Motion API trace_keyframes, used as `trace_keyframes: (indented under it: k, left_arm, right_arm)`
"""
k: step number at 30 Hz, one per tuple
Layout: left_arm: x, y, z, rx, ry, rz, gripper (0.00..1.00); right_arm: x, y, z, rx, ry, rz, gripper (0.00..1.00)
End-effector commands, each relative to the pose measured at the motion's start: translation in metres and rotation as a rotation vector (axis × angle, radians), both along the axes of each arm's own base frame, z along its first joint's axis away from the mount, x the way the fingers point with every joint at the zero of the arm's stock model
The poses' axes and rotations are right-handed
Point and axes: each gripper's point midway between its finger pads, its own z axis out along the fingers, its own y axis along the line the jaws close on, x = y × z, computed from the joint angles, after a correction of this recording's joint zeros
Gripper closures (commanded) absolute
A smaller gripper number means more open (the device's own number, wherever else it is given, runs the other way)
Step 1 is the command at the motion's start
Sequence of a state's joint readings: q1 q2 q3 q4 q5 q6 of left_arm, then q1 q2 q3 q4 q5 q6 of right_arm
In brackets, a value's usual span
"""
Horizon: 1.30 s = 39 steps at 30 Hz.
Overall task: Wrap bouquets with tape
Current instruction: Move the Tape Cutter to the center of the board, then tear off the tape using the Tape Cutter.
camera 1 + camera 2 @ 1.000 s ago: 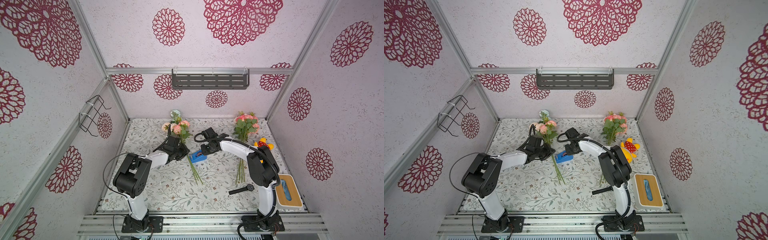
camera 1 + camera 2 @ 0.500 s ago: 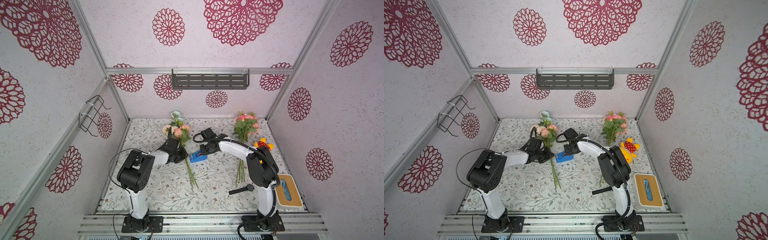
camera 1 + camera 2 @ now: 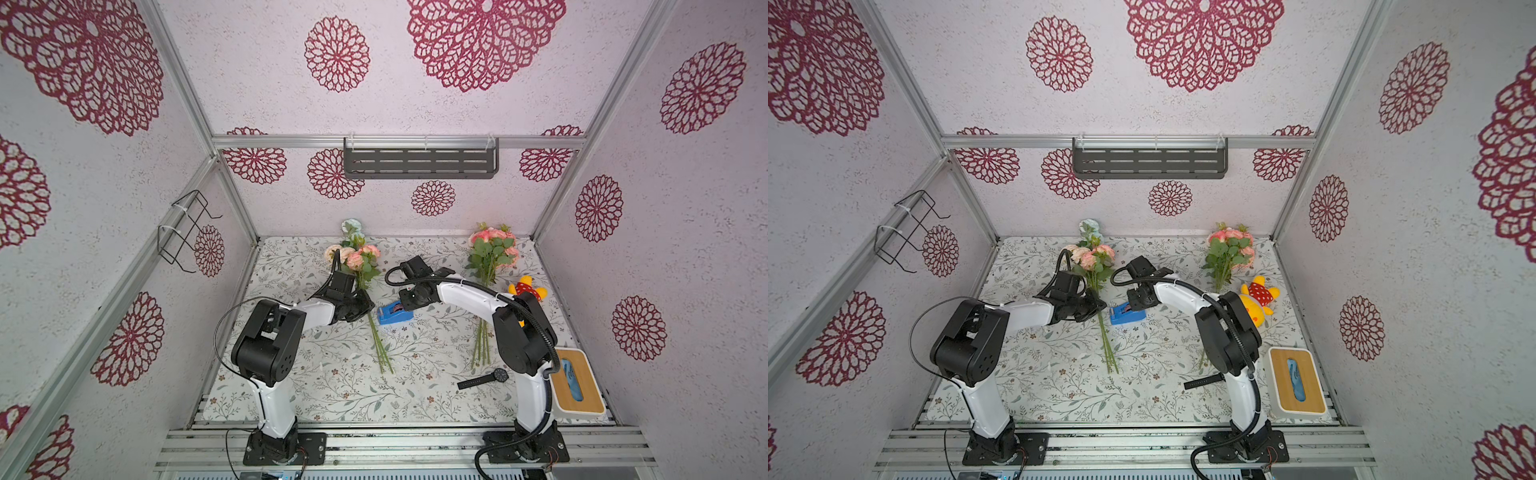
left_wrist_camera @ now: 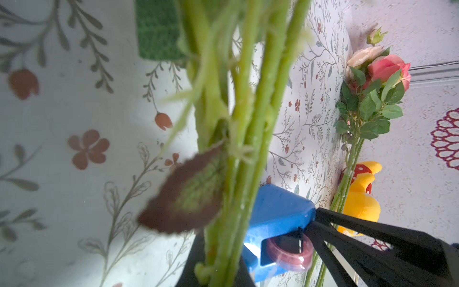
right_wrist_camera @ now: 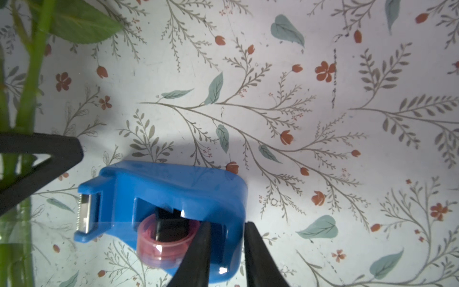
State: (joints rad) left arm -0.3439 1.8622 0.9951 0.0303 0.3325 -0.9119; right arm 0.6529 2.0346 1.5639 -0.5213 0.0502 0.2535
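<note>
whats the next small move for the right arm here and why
Probably close the right gripper firmly on the tape dispenser and hold it down. Its jaws straddle the dispenser's rear wall beside the roll, and the left gripper clamps the bouquet stems right next to the cutter, so the dispenser must not slide.

Top views high, looking down, wrist views close, sharing dispenser

The tape dispenser is hemmed in: the bouquet stems held by your left gripper cross just beside its cutter end, and your right gripper straddles its rear wall. On the dispenser's near side, the tabletop lies open up to the wristwatch.
</note>
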Motion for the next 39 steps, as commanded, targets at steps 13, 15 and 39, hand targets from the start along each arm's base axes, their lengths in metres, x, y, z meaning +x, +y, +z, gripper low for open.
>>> trace_keyframes:
  k: [13, 15, 39]
  left_arm:
    - [0.016, 0.005, 0.050, -0.006, -0.152, -0.037, 1.00]
    - [0.016, 0.006, 0.051, 0.025, -0.137, -0.054, 1.00]
    - [0.020, 0.022, -0.008, 0.096, -0.055, -0.038, 1.00]
  right_arm:
    - [-0.002, -0.002, -0.007, -0.025, 0.016, 0.016, 0.75]
    - [-0.004, -0.003, -0.011, -0.032, 0.025, 0.015, 0.76]
    - [0.012, 0.025, 0.064, -0.004, -0.107, 0.099, 0.52]
